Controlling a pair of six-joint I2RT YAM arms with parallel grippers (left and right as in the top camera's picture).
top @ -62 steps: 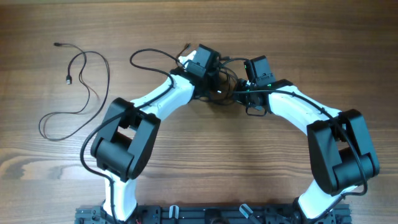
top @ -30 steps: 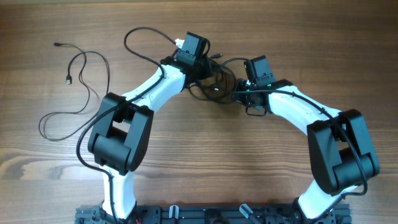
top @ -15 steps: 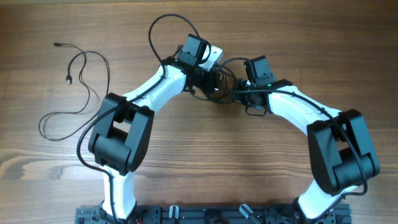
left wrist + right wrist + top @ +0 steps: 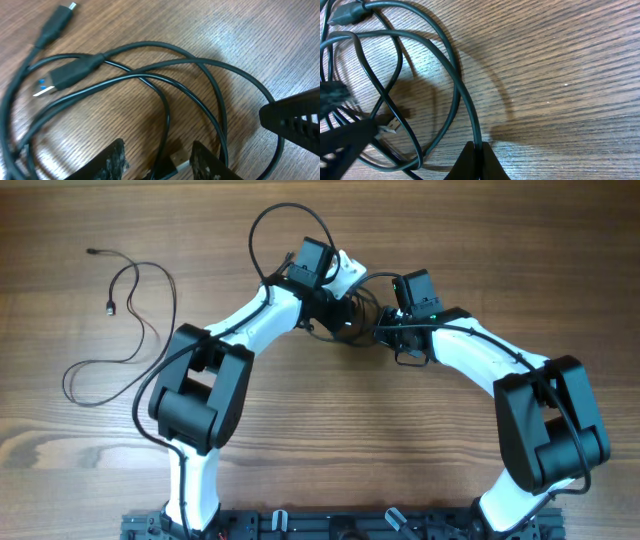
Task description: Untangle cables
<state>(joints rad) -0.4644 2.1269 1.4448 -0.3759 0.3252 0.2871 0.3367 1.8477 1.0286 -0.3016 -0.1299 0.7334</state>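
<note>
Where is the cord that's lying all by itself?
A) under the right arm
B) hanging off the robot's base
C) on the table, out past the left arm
C: the lone cord curls on bare wood out beyond the left arm, well apart from the tangle in the middle.

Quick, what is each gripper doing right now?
Left gripper: open, fingers on either side of a cable strand and a silver-tipped plug, not clamped.
Right gripper: shut, pinching a black cable.
</note>
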